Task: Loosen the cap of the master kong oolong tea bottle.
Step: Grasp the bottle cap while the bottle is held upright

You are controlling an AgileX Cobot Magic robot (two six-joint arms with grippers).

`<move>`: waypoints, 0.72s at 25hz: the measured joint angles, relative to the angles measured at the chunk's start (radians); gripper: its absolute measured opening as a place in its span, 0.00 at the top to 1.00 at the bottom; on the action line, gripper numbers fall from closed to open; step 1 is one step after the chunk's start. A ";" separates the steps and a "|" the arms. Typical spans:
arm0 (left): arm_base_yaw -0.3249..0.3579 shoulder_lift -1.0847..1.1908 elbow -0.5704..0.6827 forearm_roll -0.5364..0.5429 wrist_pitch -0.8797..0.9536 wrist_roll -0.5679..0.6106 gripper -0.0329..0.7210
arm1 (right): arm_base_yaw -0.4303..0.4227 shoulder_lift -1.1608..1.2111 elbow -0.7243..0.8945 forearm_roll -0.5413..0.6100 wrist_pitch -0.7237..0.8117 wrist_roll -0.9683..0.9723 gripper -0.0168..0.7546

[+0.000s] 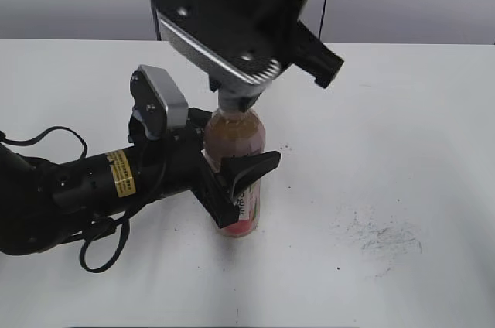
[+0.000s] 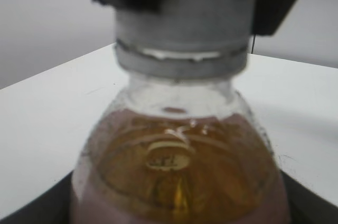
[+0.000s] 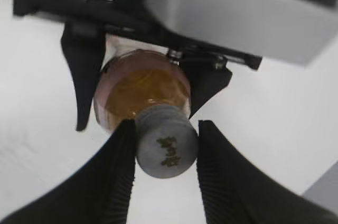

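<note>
Amber tea fills the master kong oolong tea bottle (image 1: 236, 142), which stands upright on the white table (image 1: 402, 127), long axis vertical, neck pointing straight up. My left pincer (image 1: 232, 181) reaches in from the side and clamps the bottle's body at label height, one finger on each side. My right pincer (image 3: 166, 147) comes down from above, its ribbed pads (image 3: 124, 160) pressed against opposite sides of the grey cap (image 3: 167, 149), whose dark logo faces up. Scuff marks (image 1: 383, 235) smudge the table to the bottle's right.
</note>
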 joint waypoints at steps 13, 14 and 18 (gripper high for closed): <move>0.000 0.000 0.000 0.001 0.000 0.000 0.37 | 0.012 0.001 -0.004 -0.009 0.000 0.361 0.33; 0.000 0.000 0.000 0.001 0.000 0.000 0.37 | 0.012 0.001 -0.008 -0.008 0.000 0.544 0.25; 0.000 0.000 0.000 0.000 0.000 -0.001 0.37 | 0.012 0.001 -0.015 -0.008 0.000 1.189 0.24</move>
